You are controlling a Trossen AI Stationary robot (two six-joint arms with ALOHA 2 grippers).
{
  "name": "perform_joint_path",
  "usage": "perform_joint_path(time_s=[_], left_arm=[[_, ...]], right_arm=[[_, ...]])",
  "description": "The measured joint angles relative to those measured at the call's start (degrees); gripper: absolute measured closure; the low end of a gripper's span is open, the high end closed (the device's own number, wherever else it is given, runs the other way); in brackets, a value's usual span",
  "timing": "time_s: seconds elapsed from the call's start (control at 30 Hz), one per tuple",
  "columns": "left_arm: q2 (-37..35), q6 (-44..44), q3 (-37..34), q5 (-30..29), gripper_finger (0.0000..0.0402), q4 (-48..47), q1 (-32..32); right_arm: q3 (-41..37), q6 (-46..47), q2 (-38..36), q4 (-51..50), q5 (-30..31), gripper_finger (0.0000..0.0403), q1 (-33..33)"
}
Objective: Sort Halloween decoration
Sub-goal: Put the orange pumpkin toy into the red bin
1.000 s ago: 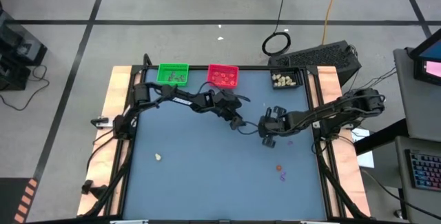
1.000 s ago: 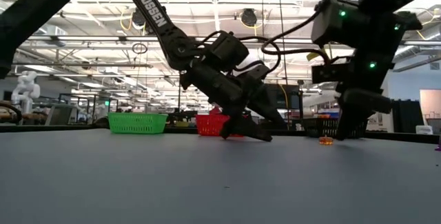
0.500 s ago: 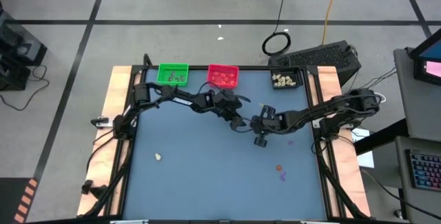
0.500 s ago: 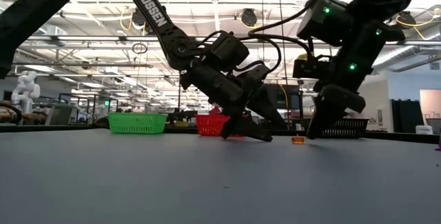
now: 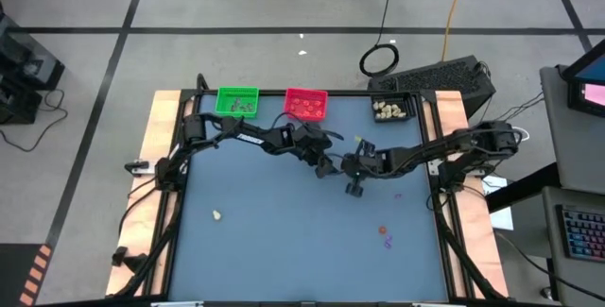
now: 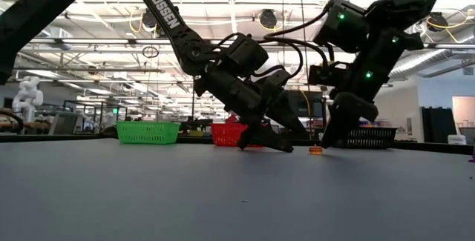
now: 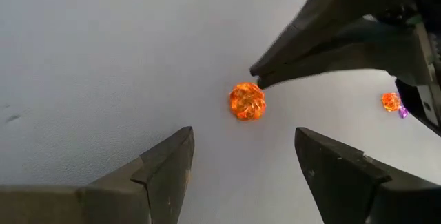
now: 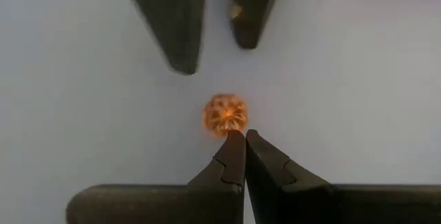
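Blue-grey bench point(image 5: 274, 241) fills the middle of the high view, with a green tray point(image 5: 237, 101), a red tray point(image 5: 305, 104) and a black tray point(image 5: 392, 110) lined along its upper edge. Just right of centre the two arms meet. The right pincer point(image 8: 239, 141) is pinched fully shut and empty, its tips touching an orange trinket point(image 8: 224, 114) on the side away from the left arm. The left pincer point(image 7: 242, 151) stands wide, holding nothing, with the same trinket lying on the bench in front of its gap.

Over the last second the right arm has swept from further right toward the centre of the high view, nudging the orange piece along the surface until it now sits just before the left arm's open fingers. That looks like a hand-over by pushing: the left arm can likely close on it next and carry it to the red tray.

Other trinkets wait unsorted: a cream one point(image 5: 217, 215) at lower left, an orange one point(image 5: 383, 230) and a purple one point(image 5: 387, 242) at lower right.
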Motion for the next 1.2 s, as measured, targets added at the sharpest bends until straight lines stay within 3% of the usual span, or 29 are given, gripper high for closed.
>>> perform_joint_path(time_s=[0.27, 0.43, 1.2], left_arm=[[0.0, 0.0, 0.0, 0.1, 0.0139, -0.1, 0.0], [0.0, 0.2, 0.0, 0.2, 0.0139, -0.2, 0.0], [0.0, 0.4, -0.1, 0.2, 0.0139, -0.2, -0.1]], right_arm=[[0.1, -1.4, -2.5, -1.6, -0.3, 0.0403, -0.4], [0.1, -0.3, -3.1, -4.6, -4.4, 0.0403, -0.2], [0.1, -5.7, 5.6, 10.7, -6.8, 0.0403, -4.4]])
